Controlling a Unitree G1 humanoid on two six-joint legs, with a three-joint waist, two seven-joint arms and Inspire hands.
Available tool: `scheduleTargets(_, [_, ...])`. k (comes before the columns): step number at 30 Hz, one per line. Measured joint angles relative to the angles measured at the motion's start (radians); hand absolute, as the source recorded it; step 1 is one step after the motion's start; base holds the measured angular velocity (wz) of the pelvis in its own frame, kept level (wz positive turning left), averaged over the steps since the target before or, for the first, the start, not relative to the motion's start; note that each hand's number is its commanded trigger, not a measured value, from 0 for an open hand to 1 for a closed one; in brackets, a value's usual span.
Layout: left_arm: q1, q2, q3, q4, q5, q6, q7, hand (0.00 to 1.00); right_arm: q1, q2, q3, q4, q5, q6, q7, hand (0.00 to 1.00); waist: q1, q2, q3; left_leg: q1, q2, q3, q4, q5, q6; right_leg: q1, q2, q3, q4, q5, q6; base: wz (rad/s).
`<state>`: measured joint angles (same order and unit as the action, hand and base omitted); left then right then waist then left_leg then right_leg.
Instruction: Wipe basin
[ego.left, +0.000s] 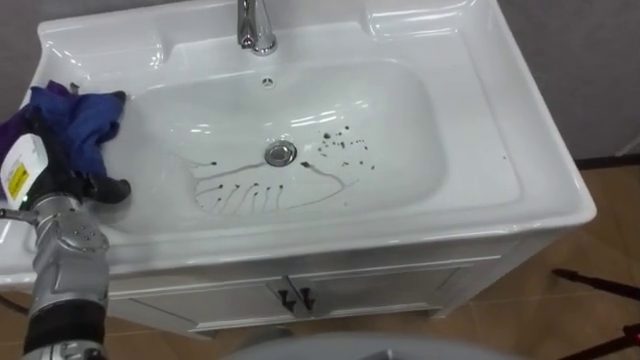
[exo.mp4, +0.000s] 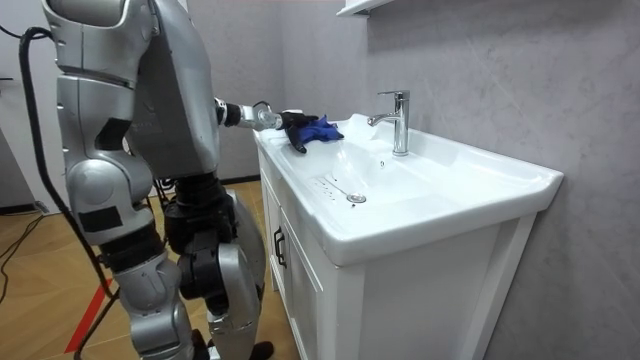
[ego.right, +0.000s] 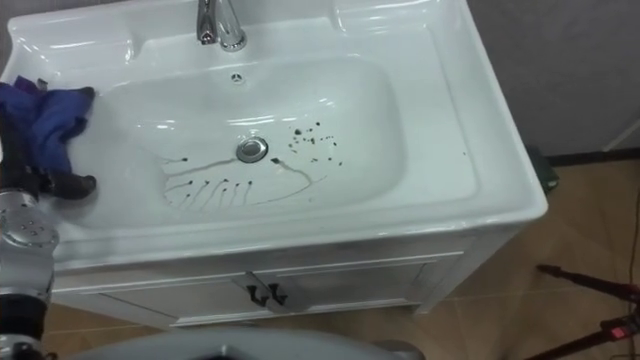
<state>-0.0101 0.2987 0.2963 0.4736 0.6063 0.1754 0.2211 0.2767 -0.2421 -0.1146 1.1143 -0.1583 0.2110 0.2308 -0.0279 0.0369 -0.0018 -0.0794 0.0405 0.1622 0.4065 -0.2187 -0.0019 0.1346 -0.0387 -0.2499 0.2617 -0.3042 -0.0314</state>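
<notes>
1. Far left: the left hand (ego.left: 60, 165) is reaching in over the basin's (ego.left: 500, 120) left rim, and its fingers are open beside a bunched blue cloth (ego.left: 88, 118). The cloth is sitting right on the rim's inner edge, just tipping over the bowl's left slope. The print on the back of that hand is too small for us to read.
2. Moving right, thin dark streaks (ego.left: 245, 192) are fanning across the bowl's bottom, well apart from the cloth, with bare white slope lying between them.
3. The drain (ego.left: 281, 153) is sitting mid-bowl, just above the streaks, and the chrome faucet (ego.left: 255, 25) is standing upright on the back ledge behind it.
4. Right of the drain, small dark specks (ego.left: 342, 148) are dotting the bottom. Past them the bowl's right wall is rising to a wide flat rim.
5. Below the front edge, the white cabinet (ego.left: 400, 285) is showing two dark handles (ego.left: 297, 298) side by side.
6. Far right, the wooden floor (ego.left: 590, 240) is opening out past the basin's corner.
7. In the room view we're seeing the robot standing upright at the cabinet's front, on the room view's left.
</notes>
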Motion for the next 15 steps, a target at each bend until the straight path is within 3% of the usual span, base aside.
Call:
scheduleTargets(6, [-0.002, 0.029, -0.005, -0.002, 0.024, 0.025, -0.061, 0.0, -0.002, 0.0, 0.0, 0.01, 0.001, 0.0, 0.001, 0.0, -0.017, 0.01, 0.003, -0.006, 0.0, 0.0, -0.001, 0.0, 0.0, -0.009, 0.0, -0.001, 0.003, 0.0, -0.001, 0.0])
scheduleTargets(7, [-0.004, 0.036, -0.005, -0.002, 0.033, 0.027, -0.073, 0.93, -0.001, -0.001, 0.0, 0.01, 0.001, 0.0, 0.0, 0.0, -0.019, 0.011, 0.003, -0.008, 0.001, 0.0, 0.0, 0.0, 0.0, -0.011, 0.0, -0.001, 0.003, 0.0, -0.001, 0.0])
scheduleTargets(8, [-0.006, 0.039, -0.005, -0.002, 0.035, 0.029, -0.081, 1.0, 0.001, -0.001, 0.0, 0.01, 0.001, 0.0, -0.001, 0.0, -0.019, 0.012, 0.0028, -0.008, 0.001, 0.001, 0.0, 0.0, 0.0, -0.011, 0.0, 0.0, 0.003, 0.0, -0.001, 0.0])
scheduleTargets(15, [-0.029, 0.067, -0.008, -0.003, 0.076, 0.045, -0.159, 1.0, 0.006, -0.009, 0.0, 0.003, 0.001, -0.004, 0.002, 0.0, -0.02, 0.028, 0.0049, -0.014, 0.002, 0.007, 0.001, -0.002, 0.0, -0.02, -0.002, 0.002, 0.007, -0.001, -0.001, -0.01])
